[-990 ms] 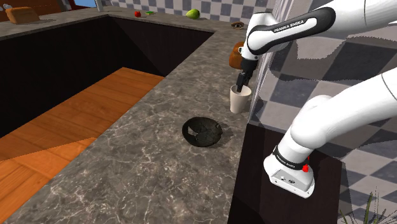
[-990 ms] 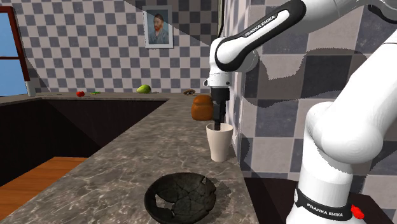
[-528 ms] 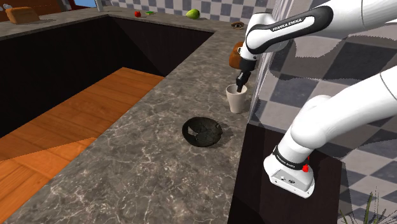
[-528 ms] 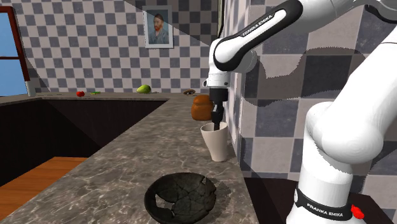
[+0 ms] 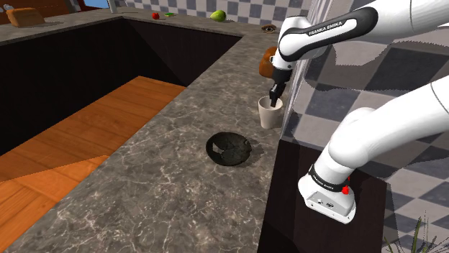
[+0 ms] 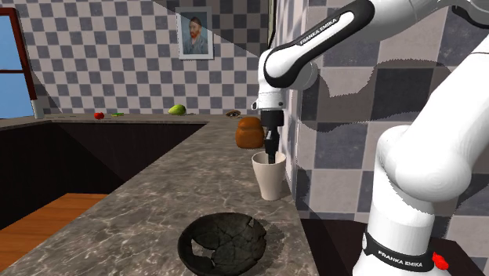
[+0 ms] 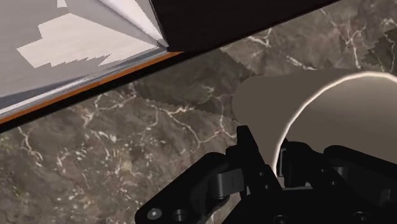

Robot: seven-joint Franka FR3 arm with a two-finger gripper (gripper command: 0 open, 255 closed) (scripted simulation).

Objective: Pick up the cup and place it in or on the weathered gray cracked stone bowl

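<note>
The hand [image 5: 273, 99] clamps the cup [image 5: 269, 117] by its rim at the table's [image 5: 144, 187] edge. The bowl [image 5: 229, 149] lies nearby, toward the stand [image 5: 284, 198].

Gripper [image 6: 271, 155] tips inside cup [image 6: 269, 182], apparently pinching rim; dark cracked bowl [image 6: 222, 245] nearer camera, apart.
</note>
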